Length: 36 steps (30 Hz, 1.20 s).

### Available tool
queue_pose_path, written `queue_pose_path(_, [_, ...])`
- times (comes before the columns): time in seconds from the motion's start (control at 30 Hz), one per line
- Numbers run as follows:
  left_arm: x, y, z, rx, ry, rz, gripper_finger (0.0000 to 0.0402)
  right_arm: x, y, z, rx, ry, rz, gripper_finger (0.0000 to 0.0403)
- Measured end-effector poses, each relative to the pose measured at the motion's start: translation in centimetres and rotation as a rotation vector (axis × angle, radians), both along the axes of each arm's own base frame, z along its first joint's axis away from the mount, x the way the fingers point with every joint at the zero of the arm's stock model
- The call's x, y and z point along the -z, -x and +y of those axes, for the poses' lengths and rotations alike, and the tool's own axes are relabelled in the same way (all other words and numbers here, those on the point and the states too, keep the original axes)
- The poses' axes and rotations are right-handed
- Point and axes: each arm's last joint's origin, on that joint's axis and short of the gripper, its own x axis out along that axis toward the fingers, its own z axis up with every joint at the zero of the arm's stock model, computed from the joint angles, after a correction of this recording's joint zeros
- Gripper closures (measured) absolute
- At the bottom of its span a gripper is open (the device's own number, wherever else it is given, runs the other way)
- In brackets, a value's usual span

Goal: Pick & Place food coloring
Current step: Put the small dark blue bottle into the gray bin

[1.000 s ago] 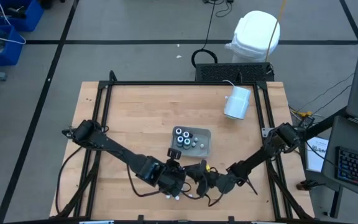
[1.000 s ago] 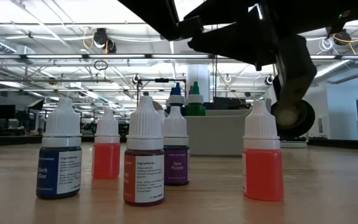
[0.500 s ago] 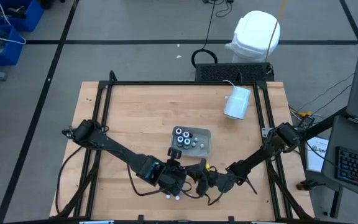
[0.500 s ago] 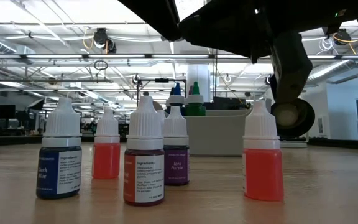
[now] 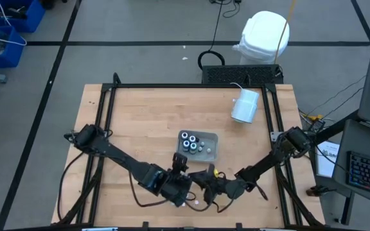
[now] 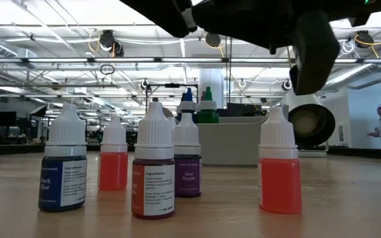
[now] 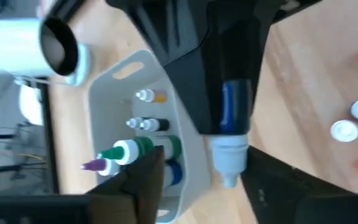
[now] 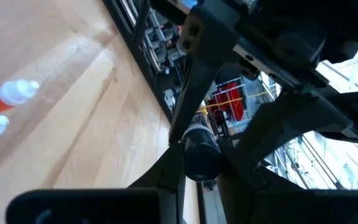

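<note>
Food coloring bottles (image 6: 153, 165) are seen standing upright on the wooden table (image 5: 140, 122), near its front edge: a dark blue one, two red ones, a purple one and one with a pale label, all with white caps. More small bottles (image 7: 143, 138) are kept inside the grey tray (image 5: 214, 149) in the middle of the table. One blue bottle with a white cap (image 7: 230, 134) is held sideways in the air by the fingers of the right gripper (image 5: 205, 180), which are closed on it. The left gripper (image 7: 194, 180) is placed just beside that bottle, and its fingers are spread wide on both sides of the cap. Both grippers are met just in front of the tray. A big white cylinder (image 5: 245, 106) is laid on its side at the far right of the table.
</note>
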Motion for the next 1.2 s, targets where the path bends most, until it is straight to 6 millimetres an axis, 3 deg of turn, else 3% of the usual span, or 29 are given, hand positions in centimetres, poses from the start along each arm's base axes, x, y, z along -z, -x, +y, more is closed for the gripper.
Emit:
queue_pose_path(0.2, [-0.7, 1.5, -2.1, 0.052, -0.142, -0.055, 0.0133, -0.3, 0.2, 0.3, -0.010, -0.012, -0.022, 0.0342])
queue_pose_path(0.33, [-2.6, 3.2, -4.0, 0.111, -0.133, -0.136, 0.0114, -1.0, 0.6, 1.0, -0.035, -0.041, -0.082, 0.0344])
queue_pose_path(0.57, [-4.5, 6.1, -7.5, 0.278, -0.150, -0.212, 0.0133, -3.4, 2.3, 1.7, -0.251, -0.209, -0.174, 0.0344])
queue_pose_path(0.7, [-4.8, 6.7, -8.5, 0.304, -0.191, -0.252, 0.0161, -4.1, 4.1, -0.7, -0.457, -0.437, -0.165, 0.0343])
queue_pose_path(0.77, [-4.9, 6.7, -8.6, 0.307, -0.191, -0.269, 0.0175, -4.3, 4.5, -2.5, -0.573, -0.581, -0.140, 0.0343])
queue_pose_path(0.87, [-5.1, 6.0, -8.2, 0.305, -0.200, -0.280, 0.0191, -4.3, 4.1, -4.3, -0.609, -0.729, -0.104, 0.0343])
queue_pose_path(1.0, [-5.0, 4.9, -7.1, 0.320, -0.242, -0.259, 0.0198, -3.6, 3.1, -4.7, -0.599, -0.797, -0.045, 0.0342])
queue_pose_path(1.2, [-4.4, 4.1, -6.0, 0.360, -0.336, -0.205, 0.0182, -4.6, 2.3, -5.8, -0.582, -1.034, -0.122, 0.0342])
